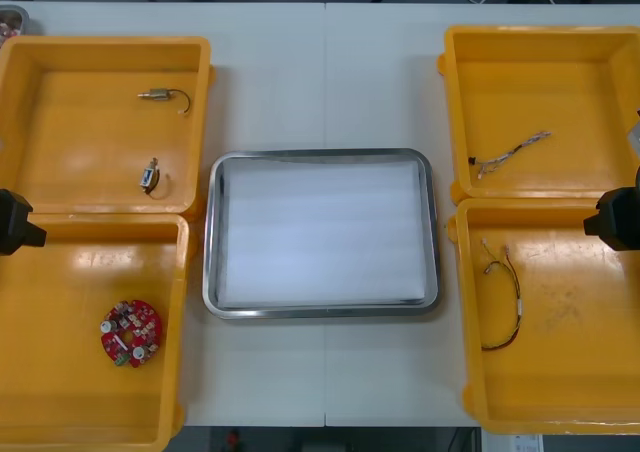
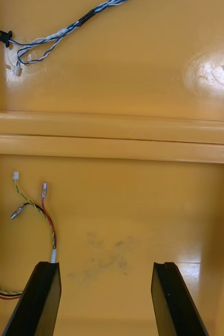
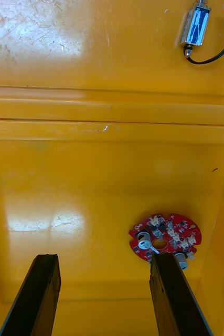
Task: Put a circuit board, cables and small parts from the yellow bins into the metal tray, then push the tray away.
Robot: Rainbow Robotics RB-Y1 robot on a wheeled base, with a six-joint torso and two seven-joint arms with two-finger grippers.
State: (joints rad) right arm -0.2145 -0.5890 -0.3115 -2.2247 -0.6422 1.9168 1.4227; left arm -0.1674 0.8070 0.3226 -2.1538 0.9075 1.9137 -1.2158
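Nothing is yet laid in the shiny rectangular metal tray (image 1: 209,234) at centre: the round red circuit board (image 1: 130,332) is found at 8 o'clock, small metal parts (image 1: 150,176) at 10, the blue-and-white twisted cable (image 1: 510,152) at 2, the red-and-yellow cable (image 1: 505,302) at 4. The left gripper (image 3: 104,260) and right gripper (image 2: 105,266) are held spread and empty, and part of the red-and-yellow cable is hidden behind a black finger (image 2: 38,299).

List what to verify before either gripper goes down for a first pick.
1. Tray bare inside: ok.
2. Left gripper open above the near left bin: ok.
3. Circuit board centred under left gripper: not ok, it lies off to one side.
4. Right gripper open above the near right bin: ok.
5. Red and yellow cable centred under right gripper: not ok, off to one side.
6. Gripper height above bin floors: cannot tell.
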